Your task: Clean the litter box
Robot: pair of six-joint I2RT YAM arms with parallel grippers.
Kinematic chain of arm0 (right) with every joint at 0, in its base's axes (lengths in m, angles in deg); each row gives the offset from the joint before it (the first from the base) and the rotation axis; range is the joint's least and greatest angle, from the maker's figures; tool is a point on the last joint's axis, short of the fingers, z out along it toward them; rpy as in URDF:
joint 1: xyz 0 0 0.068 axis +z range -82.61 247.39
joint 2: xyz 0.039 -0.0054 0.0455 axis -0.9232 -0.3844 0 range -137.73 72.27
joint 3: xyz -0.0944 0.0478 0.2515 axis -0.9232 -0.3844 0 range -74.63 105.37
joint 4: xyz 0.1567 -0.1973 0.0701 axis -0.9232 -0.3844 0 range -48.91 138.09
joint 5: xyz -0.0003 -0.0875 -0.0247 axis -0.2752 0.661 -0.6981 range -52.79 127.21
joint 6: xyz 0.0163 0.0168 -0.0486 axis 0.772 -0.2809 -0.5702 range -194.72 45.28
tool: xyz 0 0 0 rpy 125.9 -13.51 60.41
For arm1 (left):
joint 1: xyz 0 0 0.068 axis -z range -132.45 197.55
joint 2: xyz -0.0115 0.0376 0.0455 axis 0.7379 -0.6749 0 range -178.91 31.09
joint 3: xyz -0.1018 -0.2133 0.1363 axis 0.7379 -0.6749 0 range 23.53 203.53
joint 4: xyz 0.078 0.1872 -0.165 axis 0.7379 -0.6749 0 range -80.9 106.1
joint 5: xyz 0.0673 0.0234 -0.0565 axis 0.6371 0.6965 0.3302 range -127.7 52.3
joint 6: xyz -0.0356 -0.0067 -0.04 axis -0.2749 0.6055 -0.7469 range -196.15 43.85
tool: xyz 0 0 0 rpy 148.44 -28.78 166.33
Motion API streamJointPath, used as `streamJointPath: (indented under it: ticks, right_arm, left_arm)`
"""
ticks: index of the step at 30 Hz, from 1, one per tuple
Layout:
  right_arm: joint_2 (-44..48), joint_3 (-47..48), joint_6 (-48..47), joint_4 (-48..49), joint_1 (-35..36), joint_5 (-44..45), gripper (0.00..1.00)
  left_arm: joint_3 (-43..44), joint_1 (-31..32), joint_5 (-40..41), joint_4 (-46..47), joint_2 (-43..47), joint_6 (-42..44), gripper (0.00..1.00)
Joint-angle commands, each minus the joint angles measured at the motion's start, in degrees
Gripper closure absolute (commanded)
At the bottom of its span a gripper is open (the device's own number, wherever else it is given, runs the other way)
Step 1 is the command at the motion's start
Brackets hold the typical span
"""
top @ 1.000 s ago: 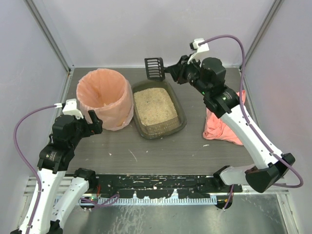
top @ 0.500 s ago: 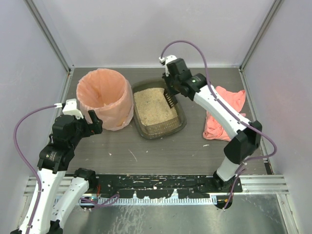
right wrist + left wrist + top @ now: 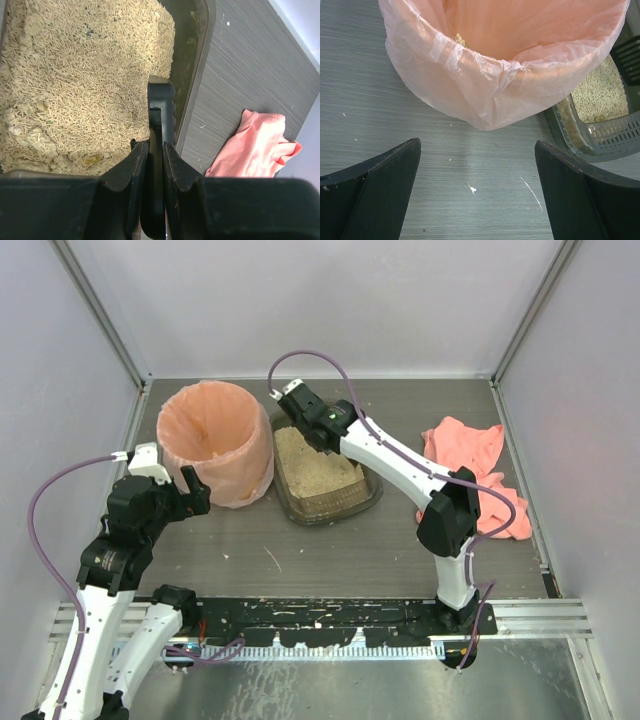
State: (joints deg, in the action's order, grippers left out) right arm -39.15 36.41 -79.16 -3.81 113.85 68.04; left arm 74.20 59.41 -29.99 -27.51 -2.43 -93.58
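- Right gripper [image 3: 156, 146] is pinched narrow on the scoop [image 3: 160, 105], right over the litter box [image 3: 330, 510] at mid-table, whose long axis runs away from the bases.
- Left gripper [image 3: 477, 145] gapes wide by the bin [image 3: 215, 445], farther off.

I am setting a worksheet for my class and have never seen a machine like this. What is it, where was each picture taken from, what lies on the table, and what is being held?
These are two robot arms bolted at the near edge of a table, and each ends in a two-finger gripper. One picture looks down from above and behind the arms. The other two come from small cameras on the wrists. On the grey table stands a round bin lined with a pink bag. Beside it is the litter box, a shallow tray of beige litter. A pink cloth lies to the right. The left gripper is open and empty, facing the bin. The right gripper is shut on a black scoop, held over the litter.
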Motion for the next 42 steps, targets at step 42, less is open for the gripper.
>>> streamJointPath:
  ticks: [42]
  right_arm:
    - [1.62,-6.34,10.07,6.64,-17.39,-47.87,0.99]
  left_arm:
    - [0.74,-0.35,0.13,1.66,0.29,-0.41,0.02]
